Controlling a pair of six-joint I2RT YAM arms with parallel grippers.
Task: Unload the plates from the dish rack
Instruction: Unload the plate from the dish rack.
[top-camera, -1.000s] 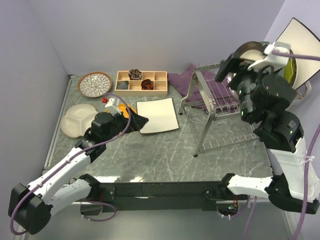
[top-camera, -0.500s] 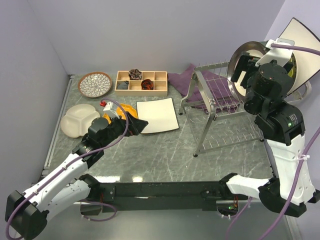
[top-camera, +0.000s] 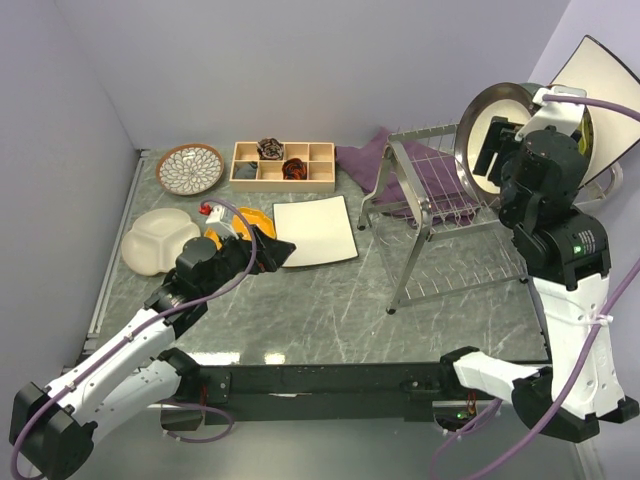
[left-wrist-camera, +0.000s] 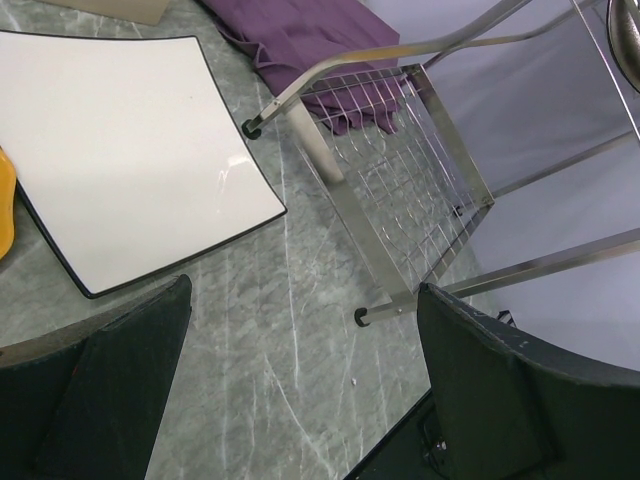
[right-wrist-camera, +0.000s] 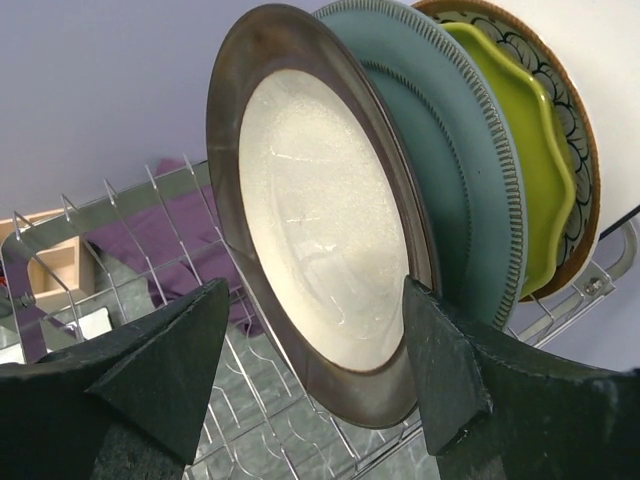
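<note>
The silver dish rack (top-camera: 430, 215) stands at the right. In its right end stand a brown-rimmed cream plate (right-wrist-camera: 320, 230), a teal plate (right-wrist-camera: 455, 190), a yellow-green plate (right-wrist-camera: 530, 170) and a patterned brown-rimmed plate (right-wrist-camera: 585, 140). A white square plate (top-camera: 603, 85) leans behind them. My right gripper (right-wrist-camera: 318, 370) is open, one finger on either side of the cream plate's lower edge, not touching it. On the table lie a petal-patterned plate (top-camera: 190, 168), a cream divided plate (top-camera: 158, 240), an orange plate (top-camera: 255, 218) and a white square plate (top-camera: 315, 230). My left gripper (left-wrist-camera: 300, 370) is open and empty above the table.
A wooden compartment tray (top-camera: 283, 164) sits at the back. A purple cloth (top-camera: 375, 160) lies under the rack's far left end. The rack's legs (left-wrist-camera: 400, 305) stand just right of the left gripper. Walls close in the left, back and right sides.
My right gripper has swung right and turned to face the brown-rimmed cream plate. My left arm has drawn back a little toward the near edge, uncovering more of the orange plate.
</note>
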